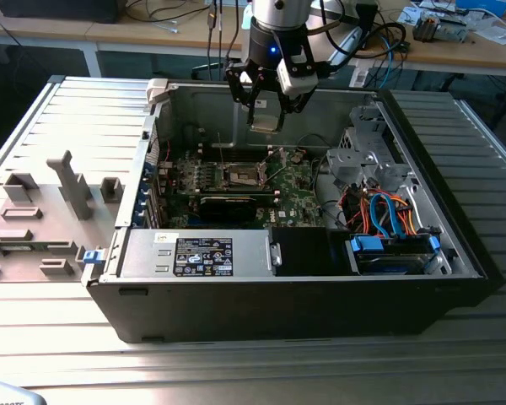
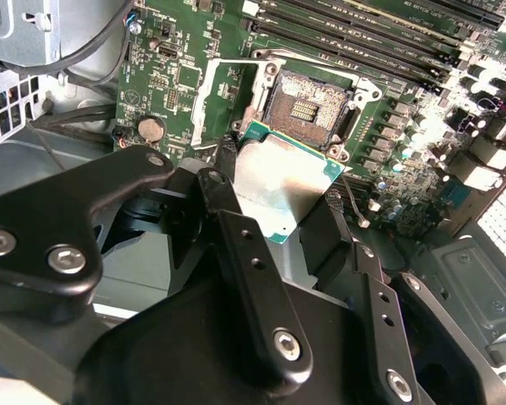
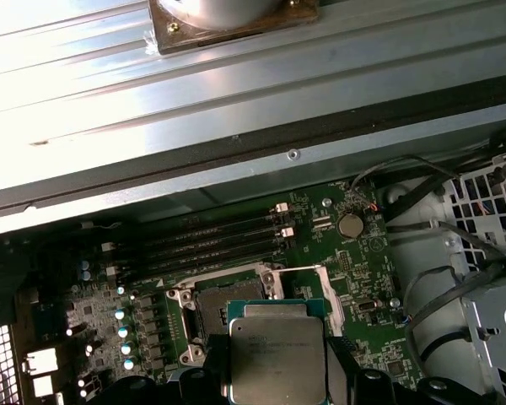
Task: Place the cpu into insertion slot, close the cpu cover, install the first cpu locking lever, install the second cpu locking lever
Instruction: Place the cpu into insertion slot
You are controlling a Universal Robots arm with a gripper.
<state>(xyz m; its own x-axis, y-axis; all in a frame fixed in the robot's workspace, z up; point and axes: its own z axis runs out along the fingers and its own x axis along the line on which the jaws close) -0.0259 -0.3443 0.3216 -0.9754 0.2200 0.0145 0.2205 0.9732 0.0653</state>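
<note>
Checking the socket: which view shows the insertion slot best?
Second wrist view: the slot lies open, dark centre seen. In the first wrist view the cpu covers part of it; the exterior view shows it distant.

Cpu partly covered, slot partly overlapped

In the second wrist view the fingers [image 2: 244, 253] of the gripper [image 2: 274, 194] hide the cpu's [image 2: 291, 177] near edge; in the first wrist view the cpu overlaps part of the insertion slot [image 3: 211, 305]; in the exterior view the arm [image 1: 278, 15] is cut off at the top middle of the frame.
</note>
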